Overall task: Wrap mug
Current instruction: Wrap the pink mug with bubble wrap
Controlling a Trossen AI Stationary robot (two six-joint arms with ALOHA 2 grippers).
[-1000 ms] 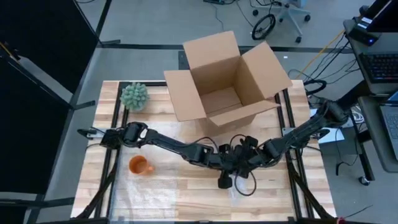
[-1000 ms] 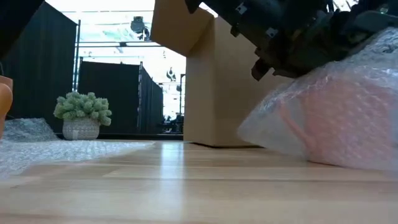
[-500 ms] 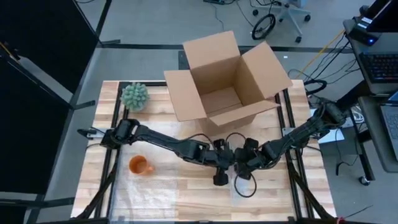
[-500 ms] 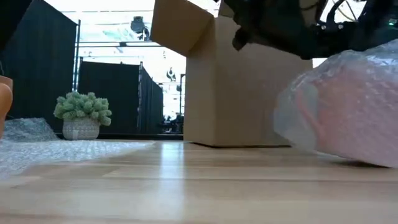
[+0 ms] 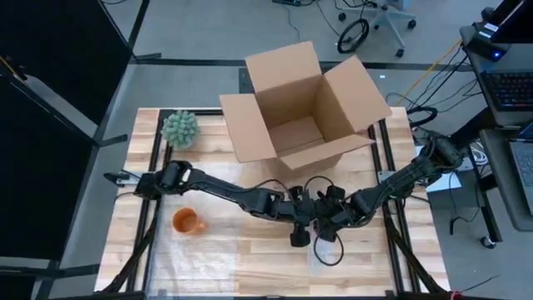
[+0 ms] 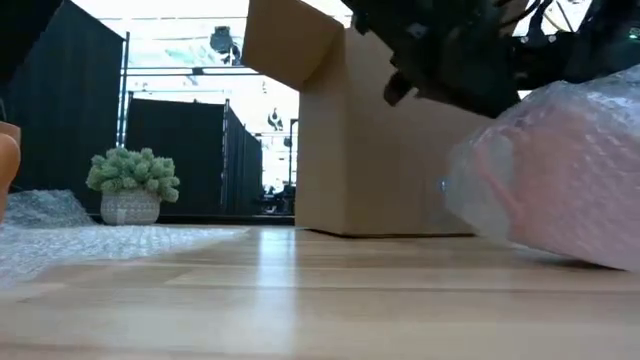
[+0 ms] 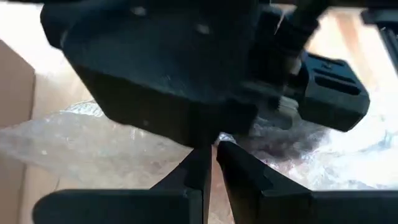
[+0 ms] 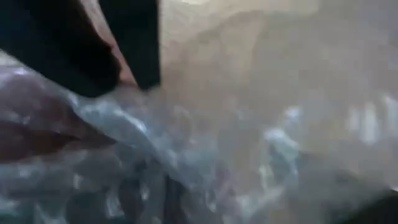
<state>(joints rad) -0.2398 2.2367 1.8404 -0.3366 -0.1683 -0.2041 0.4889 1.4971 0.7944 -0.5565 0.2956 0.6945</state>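
Left gripper and right gripper side by side at table centre, in front of the open cardboard box. Left fingers nearly closed, a bubble-wrap edge at the tips; firm hold not discernible. Right gripper pressed against the bubble-wrapped pink bundle on the wooden table; finger state not discernible. Orange mug unwrapped, well apart to the left, on a flat bubble-wrap sheet. Potted succulent at the far left corner.
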